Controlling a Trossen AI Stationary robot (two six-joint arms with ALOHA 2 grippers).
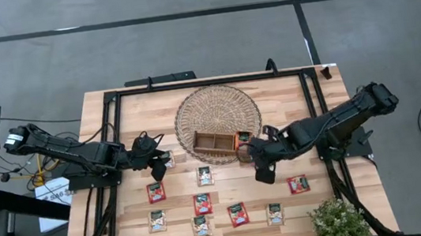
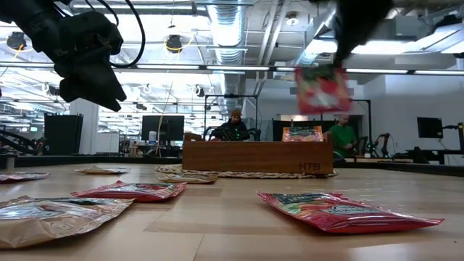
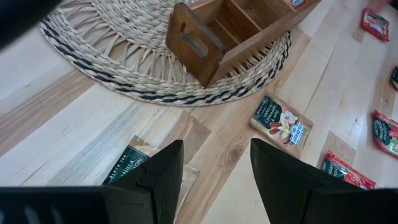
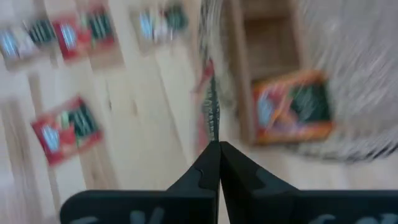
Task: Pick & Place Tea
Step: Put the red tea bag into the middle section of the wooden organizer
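Several tea sachets, red ones and cream-and-green ones, lie flat on the table's near half. One more stands in the right compartment of the wooden tray, which sits on a woven mat. My right gripper is just off the tray's right end and shut on a red sachet. My left gripper is open above a cream-and-green sachet that lies flat left of the mat. My right gripper pinches the red sachet by its top edge between both fingers, coming from above. The sachet hangs below the fingers, lifted clear of the table; the right wrist view shows it edge-on in front of the shut fingertips.
A small potted plant stands at the table's near right corner. A black frame runs along the table's far and side edges. People sit in the room beyond the table. Another cream-and-green sachet lies near the mat's rim.
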